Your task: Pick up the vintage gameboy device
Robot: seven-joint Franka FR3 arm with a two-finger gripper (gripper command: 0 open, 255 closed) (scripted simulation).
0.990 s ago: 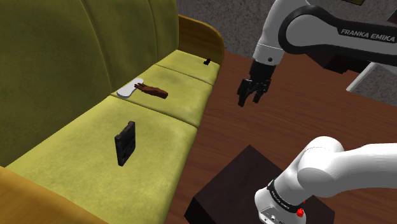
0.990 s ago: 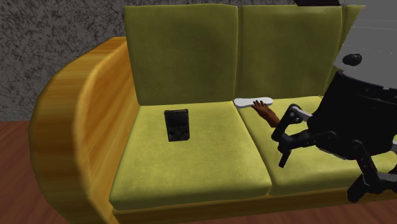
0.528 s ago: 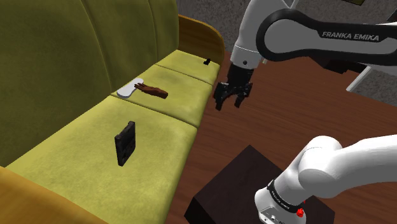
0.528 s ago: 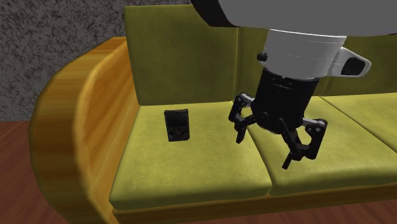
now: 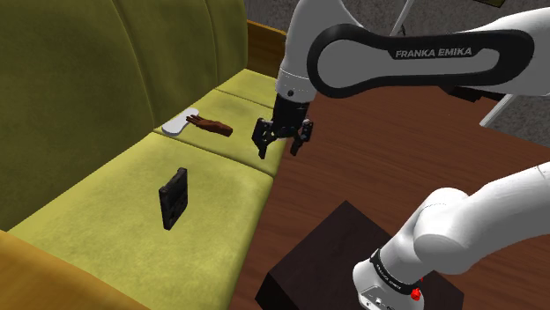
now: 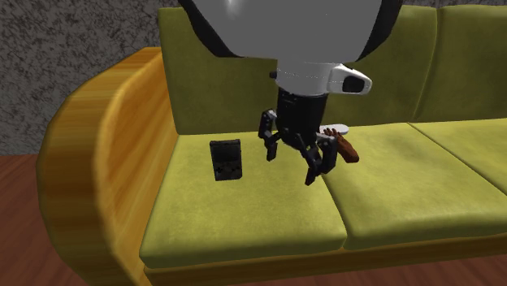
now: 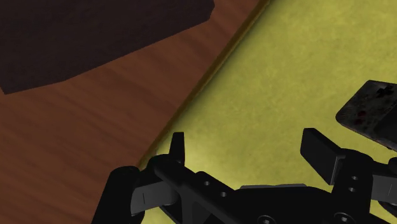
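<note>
Black tool [image 5: 280,148], released and empty, has swung from above the floor [image 5: 370,167] to the sofa [image 5: 97,207] edge. Gameboy [image 5: 174,198], on the shoulder view's left, is nearer but unreached.
</note>
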